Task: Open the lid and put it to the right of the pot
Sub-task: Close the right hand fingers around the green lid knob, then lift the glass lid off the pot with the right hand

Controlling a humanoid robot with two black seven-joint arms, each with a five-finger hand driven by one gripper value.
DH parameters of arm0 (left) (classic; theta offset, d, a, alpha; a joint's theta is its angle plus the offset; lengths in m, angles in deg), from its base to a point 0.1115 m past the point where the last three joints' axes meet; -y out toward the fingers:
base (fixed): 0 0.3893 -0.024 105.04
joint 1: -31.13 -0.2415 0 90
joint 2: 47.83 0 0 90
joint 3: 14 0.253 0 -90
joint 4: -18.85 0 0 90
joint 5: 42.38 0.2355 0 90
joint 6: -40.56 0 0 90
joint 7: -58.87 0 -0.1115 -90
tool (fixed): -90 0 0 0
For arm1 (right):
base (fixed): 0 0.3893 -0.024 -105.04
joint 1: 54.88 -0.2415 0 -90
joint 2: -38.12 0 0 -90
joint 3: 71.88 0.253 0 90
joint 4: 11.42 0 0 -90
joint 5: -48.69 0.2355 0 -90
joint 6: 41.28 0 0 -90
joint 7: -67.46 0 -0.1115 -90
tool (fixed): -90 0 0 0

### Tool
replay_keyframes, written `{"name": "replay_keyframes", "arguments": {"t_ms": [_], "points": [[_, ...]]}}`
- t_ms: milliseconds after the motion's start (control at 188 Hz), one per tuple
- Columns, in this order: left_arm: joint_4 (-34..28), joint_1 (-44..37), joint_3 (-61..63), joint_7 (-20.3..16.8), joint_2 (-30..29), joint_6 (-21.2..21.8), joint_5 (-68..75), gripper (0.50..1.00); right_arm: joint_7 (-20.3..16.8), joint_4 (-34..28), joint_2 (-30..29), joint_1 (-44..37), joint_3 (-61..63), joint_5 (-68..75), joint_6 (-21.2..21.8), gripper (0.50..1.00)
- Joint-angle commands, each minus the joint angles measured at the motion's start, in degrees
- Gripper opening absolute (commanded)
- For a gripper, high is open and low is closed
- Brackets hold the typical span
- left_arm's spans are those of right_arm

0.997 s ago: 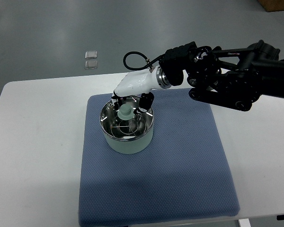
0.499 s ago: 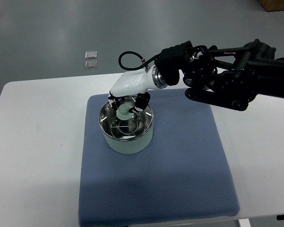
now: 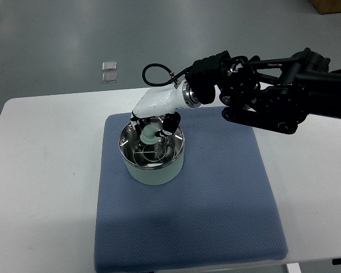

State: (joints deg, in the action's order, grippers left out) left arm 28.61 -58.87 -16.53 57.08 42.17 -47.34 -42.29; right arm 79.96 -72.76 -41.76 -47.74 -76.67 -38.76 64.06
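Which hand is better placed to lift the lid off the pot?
The right hand: its fingers already close around the lid's knob on the pot. The left arm is not in view.

Just one camera here, mounted high on the robot's own side.

It looks steeply down at the white table (image 3: 45, 170) from mid range, grey floor (image 3: 57, 34) beyond the far edge; probably tilted slightly forward. No second view to overlap.
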Motion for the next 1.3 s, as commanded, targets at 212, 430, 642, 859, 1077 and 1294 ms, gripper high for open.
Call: {"name": "replay_keyframes", "arguments": {"t_ms": [212,430,642,859,1077,1294], "points": [[0.00,0.00,-0.01,-0.06,0.00,0.01,0.00,1.000,-0.02,0.00,0.16,0.07,-0.22,0.00,0.04,0.566],[0.00,0.00,0.07,0.03,0.00,0.01,0.00,1.000,0.07,0.00,0.51,-0.11,-0.22,0.00,-0.05,0.502],[0.00,0.00,-0.01,0.03,0.00,0.01,0.00,1.000,0.25,0.00,0.78,-0.11,-0.04,0.18,-0.23,0.500],[0.00,0.00,0.07,0.03,0.00,0.01,0.00,1.000,0.68,-0.97,1.22,-1.25,-0.04,0.35,-0.14,0.500],[0.00,0.00,0.07,-0.06,0.00,0.01,0.00,1.000,0.68,-1.41,2.10,-1.43,0.40,0.62,-0.32,0.500],[0.00,0.00,-0.01,0.03,0.00,0.01,0.00,1.000,1.04,-2.46,4.64,-3.01,0.92,1.15,-0.58,0.500]]}}
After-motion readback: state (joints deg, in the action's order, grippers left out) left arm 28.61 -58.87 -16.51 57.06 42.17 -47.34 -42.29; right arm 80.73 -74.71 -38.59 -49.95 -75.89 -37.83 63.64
